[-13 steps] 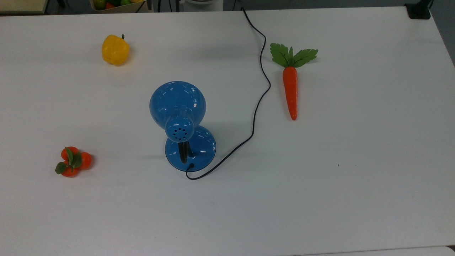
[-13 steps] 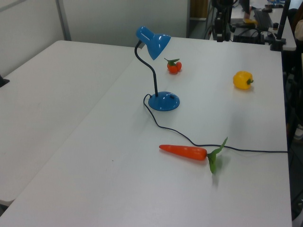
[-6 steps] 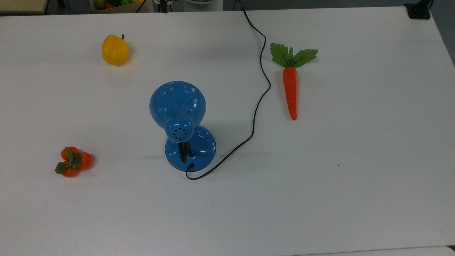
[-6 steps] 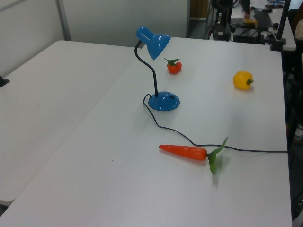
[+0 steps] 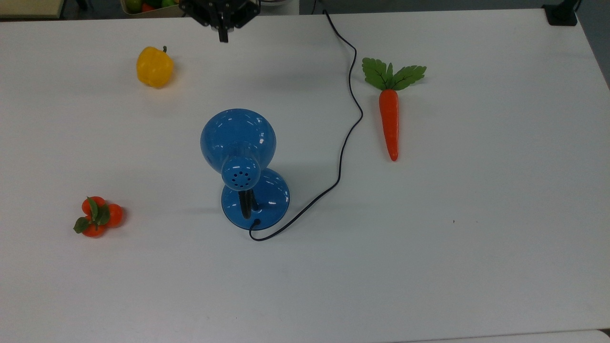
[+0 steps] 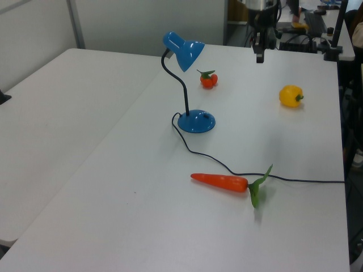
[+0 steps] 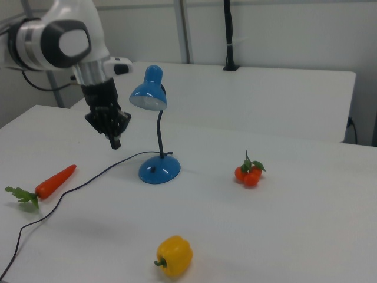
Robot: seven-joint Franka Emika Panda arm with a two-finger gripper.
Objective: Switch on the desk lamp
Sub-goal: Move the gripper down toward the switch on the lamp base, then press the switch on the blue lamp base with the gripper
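Observation:
The desk lamp stands mid-table, its blue dome shade [image 5: 238, 136] leaning over the round blue base [image 5: 267, 197] on a black gooseneck [image 6: 182, 90]. Its thin black cord [image 5: 350, 119] runs from the base to the table's far edge. My gripper [image 5: 222, 35] hangs above the far edge of the table in the top view, well away from the lamp, fingers together and empty. In the right view the gripper [image 7: 115, 141] hovers to the left of the shade [image 7: 149, 93], above the cord. In the left view the gripper [image 6: 259, 56] is beyond the lamp base [image 6: 196, 122].
A yellow pepper [image 5: 154, 66] lies near the gripper, at the top view's far left. A carrot [image 5: 389, 119] lies right of the cord. A cluster of tomatoes [image 5: 96, 216] sits at the near left. A bin of fruit [image 5: 152, 5] stands beyond the table edge.
My gripper has come into the top view from beyond the far table edge and has dropped lower in the left view. The lamp and the food have not moved.

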